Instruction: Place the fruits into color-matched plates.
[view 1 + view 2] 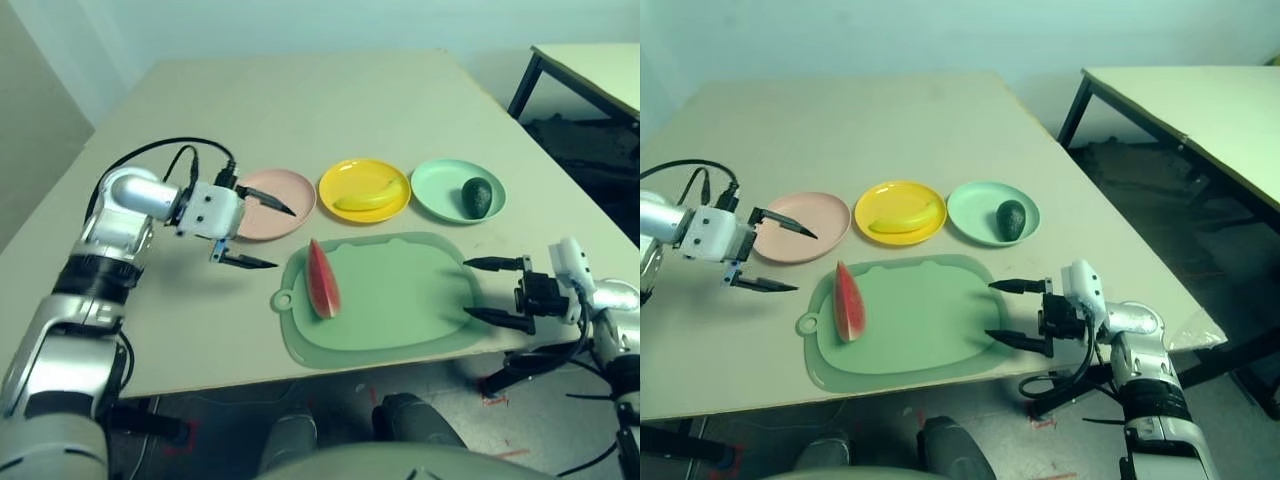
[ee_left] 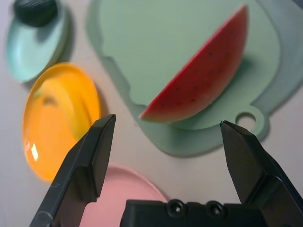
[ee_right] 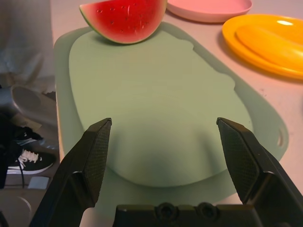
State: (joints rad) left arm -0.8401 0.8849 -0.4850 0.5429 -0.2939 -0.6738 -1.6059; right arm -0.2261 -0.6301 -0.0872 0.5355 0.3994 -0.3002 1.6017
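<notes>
Watermelon (image 1: 323, 280) is seen on the cutting mat (image 1: 400, 300), just ahead of the left gripper (image 1: 255, 235), whose fingers are spread and empty; the pink plate (image 1: 290, 215) lies beside that gripper. Banana (image 1: 365, 195) and avocado (image 1: 477, 196) are already seated in the yellow plate (image 1: 340, 175) and green plate (image 1: 435, 185). Left wrist view: wedge is framed between the parted fingers. Right wrist view: right gripper (image 3: 165, 132) is held open over bare mat. Risk judged: tapered wedge could slip or tip if pinched off-centre.
</notes>
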